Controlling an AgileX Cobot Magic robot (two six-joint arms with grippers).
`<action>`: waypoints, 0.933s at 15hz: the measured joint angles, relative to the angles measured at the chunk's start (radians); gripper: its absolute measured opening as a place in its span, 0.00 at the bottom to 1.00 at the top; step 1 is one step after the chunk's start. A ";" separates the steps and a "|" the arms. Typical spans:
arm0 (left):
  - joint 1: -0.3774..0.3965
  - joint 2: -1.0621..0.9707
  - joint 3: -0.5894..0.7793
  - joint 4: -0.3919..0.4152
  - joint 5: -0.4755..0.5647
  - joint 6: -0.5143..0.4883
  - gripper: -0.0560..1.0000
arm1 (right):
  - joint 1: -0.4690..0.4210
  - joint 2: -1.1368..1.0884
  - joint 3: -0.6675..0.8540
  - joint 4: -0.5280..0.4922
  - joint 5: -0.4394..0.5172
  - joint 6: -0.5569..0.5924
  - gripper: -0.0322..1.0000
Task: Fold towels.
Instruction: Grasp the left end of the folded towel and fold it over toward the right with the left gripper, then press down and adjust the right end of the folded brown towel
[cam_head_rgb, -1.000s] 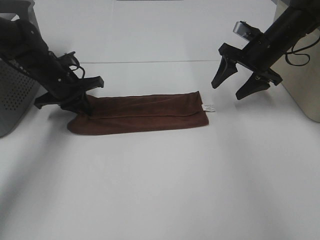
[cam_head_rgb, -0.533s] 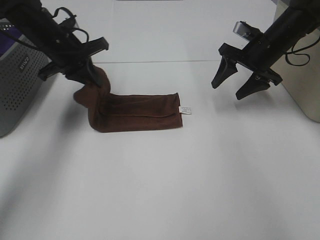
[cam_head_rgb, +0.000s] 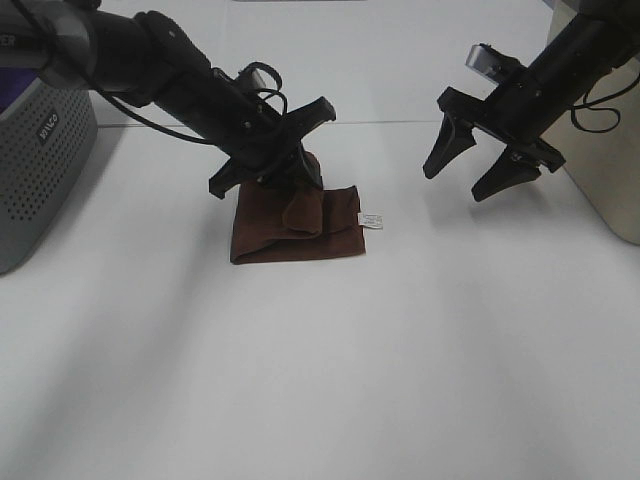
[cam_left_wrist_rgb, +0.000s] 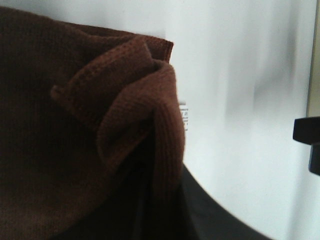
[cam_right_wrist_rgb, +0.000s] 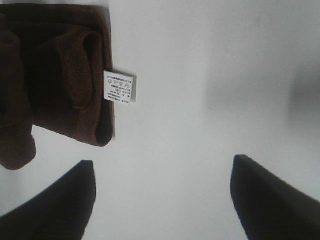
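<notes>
The dark reddish-brown towel (cam_head_rgb: 262, 230) lies on the white table, folded over into a short block, with its white tag (cam_head_rgb: 371, 220) at the right edge. My left gripper (cam_head_rgb: 296, 190) is shut on one end of the towel and holds that end bunched above the right half of the folded cloth. The left wrist view shows the pinched fold (cam_left_wrist_rgb: 135, 100) close up. My right gripper (cam_head_rgb: 468, 172) hangs open and empty to the right of the towel, apart from it. The right wrist view shows the towel's end (cam_right_wrist_rgb: 55, 85) and tag (cam_right_wrist_rgb: 119, 87) beyond the open fingers.
A grey perforated box (cam_head_rgb: 35, 160) stands at the left edge of the table. A beige box (cam_head_rgb: 610, 170) stands at the right edge. The table (cam_head_rgb: 330, 380) is white, with bare surface in front of the towel.
My left gripper has carried the towel's left end up and across to the right, folding the long strip over to about half its length. The right gripper has not moved.
</notes>
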 joint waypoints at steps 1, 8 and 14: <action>-0.012 0.007 0.000 -0.025 -0.028 0.000 0.25 | 0.000 0.000 0.000 0.000 0.007 0.000 0.72; -0.017 0.008 0.000 -0.225 -0.100 0.086 0.68 | 0.000 0.000 0.000 0.076 0.046 -0.004 0.72; 0.149 -0.062 -0.001 -0.024 -0.077 0.210 0.68 | 0.143 0.005 -0.001 0.415 0.032 -0.195 0.72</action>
